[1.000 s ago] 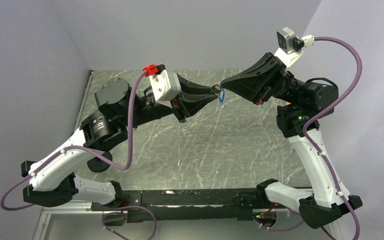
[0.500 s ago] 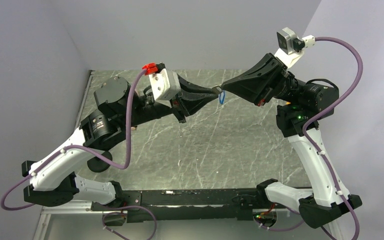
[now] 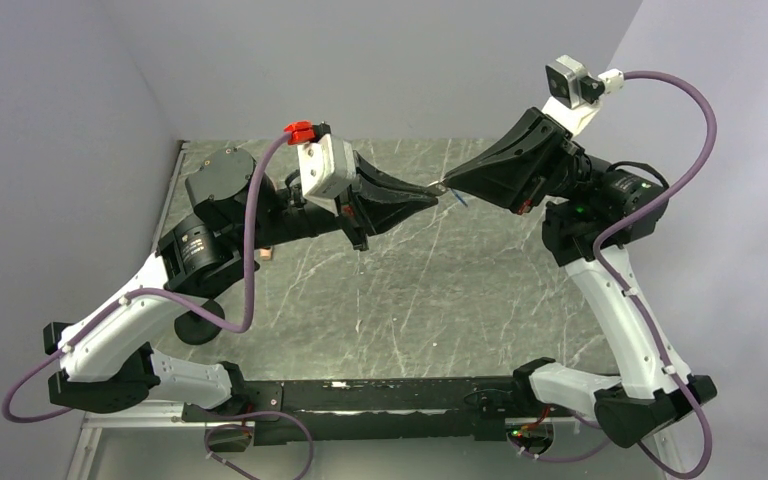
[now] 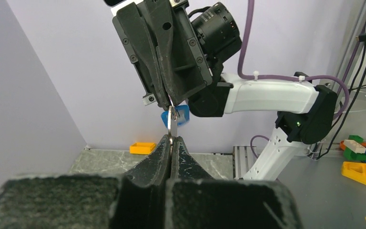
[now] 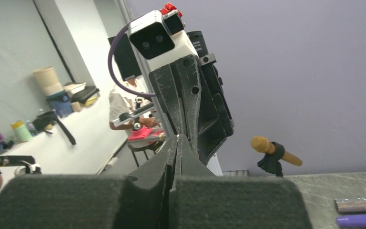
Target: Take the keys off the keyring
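Both grippers meet tip to tip high above the marble table (image 3: 410, 290). In the left wrist view my left gripper (image 4: 172, 139) is shut on the silvery blade of the key (image 4: 172, 125), which stands up out of its jaws. The key's bright blue head (image 4: 179, 116) sits just behind the blade. My right gripper (image 4: 168, 101) pinches the small keyring at the blade's top end. In the top view the left gripper (image 3: 429, 193) and the right gripper (image 3: 444, 185) almost touch, with a blue speck (image 3: 460, 199) beside them. In the right wrist view the right gripper (image 5: 177, 138) is shut and the key is hidden.
A yellow tray (image 4: 142, 148) lies at the table's far edge. A brown cylinder in a black clamp (image 5: 276, 151) stands near the wall. Purple (image 5: 360, 220) and glittery (image 5: 360, 205) cylinders lie on the table. A black disc (image 3: 198, 325) sits by the left arm.
The right arm's wrist has shifted slightly left. The blue piece moved from hanging below the tips to just right of them. The left gripper's tips shifted slightly down in the top view.
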